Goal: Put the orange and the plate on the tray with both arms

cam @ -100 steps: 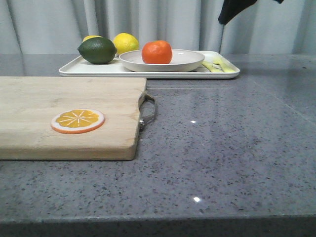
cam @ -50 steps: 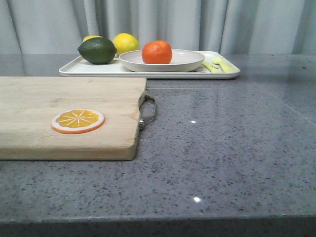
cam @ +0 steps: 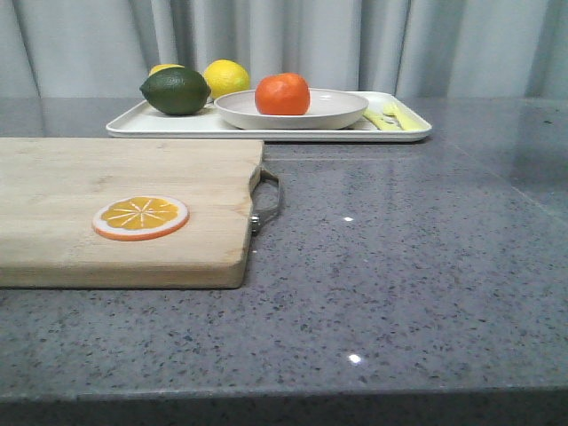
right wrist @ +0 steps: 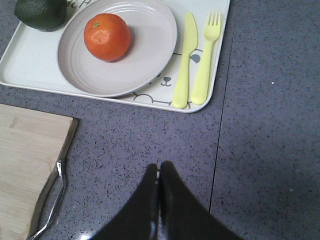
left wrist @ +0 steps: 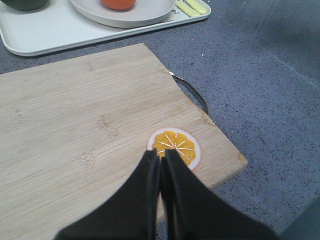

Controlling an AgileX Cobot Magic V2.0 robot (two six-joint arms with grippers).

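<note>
Both grippers are pressed closed on nothing: the left gripper (left wrist: pixel 161 162) hangs over the pale wooden cutting board (cam: pixel 115 209) near its flat orange slice (cam: pixel 140 217), the right gripper (right wrist: pixel 159 172) over the grey speckled desk (cam: pixel 408 266). On the flat white rectangular tray (cam: pixel 133 125) sits the round off-white plate (cam: pixel 333 108) holding the whole bright orange (cam: pixel 282 94), beside a dark green avocado (cam: pixel 175 90), a yellow lemon (cam: pixel 226 78) and a yellow plastic knife (right wrist: pixel 184 62) and fork (right wrist: pixel 205 60)

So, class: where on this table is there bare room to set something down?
Bare grey counter lies right of the wooden cutting board and before the white rectangular tray. The tray is crowded: off-white plate with orange, yellow cutlery.
</note>
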